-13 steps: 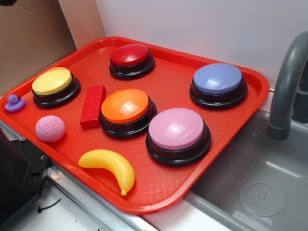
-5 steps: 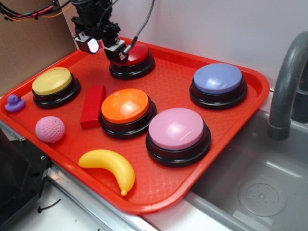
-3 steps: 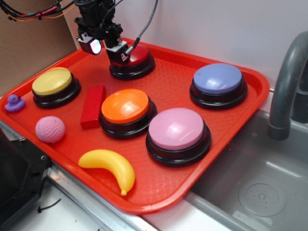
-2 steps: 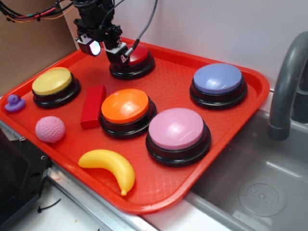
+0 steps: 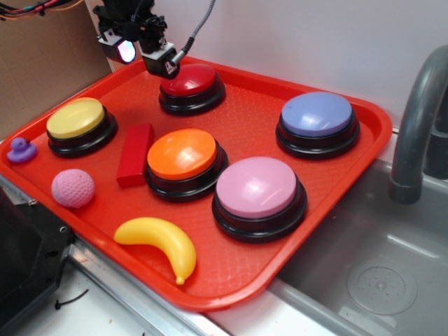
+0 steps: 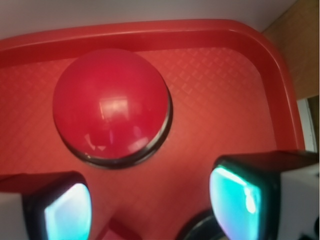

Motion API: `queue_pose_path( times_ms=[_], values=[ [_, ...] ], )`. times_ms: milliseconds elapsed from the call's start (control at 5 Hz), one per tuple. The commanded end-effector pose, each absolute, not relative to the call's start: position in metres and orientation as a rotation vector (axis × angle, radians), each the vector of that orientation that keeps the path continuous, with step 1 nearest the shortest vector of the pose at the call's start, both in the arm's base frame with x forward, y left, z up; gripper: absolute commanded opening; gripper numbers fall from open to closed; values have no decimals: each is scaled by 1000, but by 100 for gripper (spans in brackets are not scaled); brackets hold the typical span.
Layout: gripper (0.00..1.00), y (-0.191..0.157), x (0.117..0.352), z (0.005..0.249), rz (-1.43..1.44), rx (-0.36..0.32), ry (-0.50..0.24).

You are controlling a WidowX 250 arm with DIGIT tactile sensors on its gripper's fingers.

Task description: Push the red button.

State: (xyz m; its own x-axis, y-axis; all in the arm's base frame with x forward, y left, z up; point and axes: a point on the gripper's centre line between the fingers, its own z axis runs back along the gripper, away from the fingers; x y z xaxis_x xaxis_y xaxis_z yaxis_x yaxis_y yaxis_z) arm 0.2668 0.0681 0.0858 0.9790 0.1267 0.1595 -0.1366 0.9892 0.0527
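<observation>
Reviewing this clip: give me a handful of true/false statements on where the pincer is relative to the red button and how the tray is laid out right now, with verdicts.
1. The pincer is pressed down on the red button. False: it hangs above the button's left side, and the wrist view shows the cap uncovered.
2. The pincer is open and holds nothing. True.
3. The red block lies between the yellow button and the orange button. True.
4. The banana lies beside the blue button. False: it lies at the tray's near edge, in front of the orange button.
5. The purple duck sits on the tray's left rim. True.
</observation>
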Motion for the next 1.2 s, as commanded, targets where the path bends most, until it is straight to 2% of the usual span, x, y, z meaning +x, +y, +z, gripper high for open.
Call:
queue_pose_path(
  times_ms=[0, 1000],
  values=[
    [100, 71, 276, 122, 134, 102, -248],
    [100, 65, 269, 147, 140, 92, -284]
  ],
)
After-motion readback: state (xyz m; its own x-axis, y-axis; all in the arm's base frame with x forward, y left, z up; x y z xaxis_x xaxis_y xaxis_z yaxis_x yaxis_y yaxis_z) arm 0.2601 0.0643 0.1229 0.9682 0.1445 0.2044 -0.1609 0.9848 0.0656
